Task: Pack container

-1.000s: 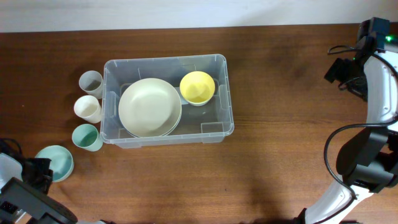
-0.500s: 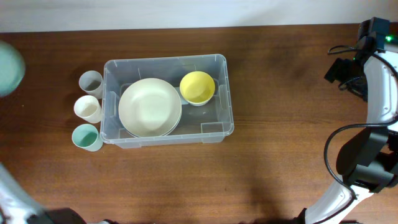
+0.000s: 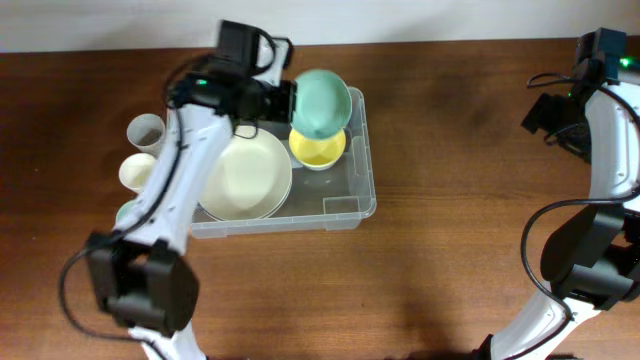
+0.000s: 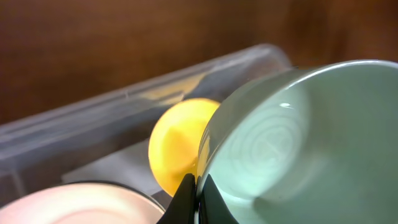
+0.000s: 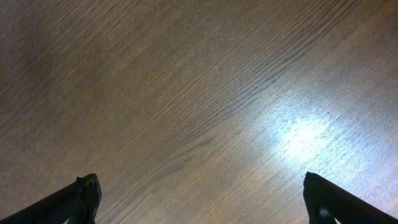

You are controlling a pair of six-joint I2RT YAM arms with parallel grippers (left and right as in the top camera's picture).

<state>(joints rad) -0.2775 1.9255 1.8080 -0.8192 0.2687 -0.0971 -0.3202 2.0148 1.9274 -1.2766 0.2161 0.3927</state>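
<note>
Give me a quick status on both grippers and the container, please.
Left gripper shut on teal bowl, above yellow bowl in container. Right gripper open over table. No obstruction seen.

The left arm (image 3: 180, 170) covers the left wall of the container (image 3: 350, 205) and most of the teal cup (image 3: 124, 211). The green bowl (image 3: 321, 102) hides the far rim of the yellow bowl (image 3: 318, 153). In the left wrist view that bowl, blurred, runs off the right and bottom edges, and the left tool (image 4: 191, 198) shows only dark tips. The right tool (image 5: 208, 198) is cropped to two tips at the bottom corners.
</note>
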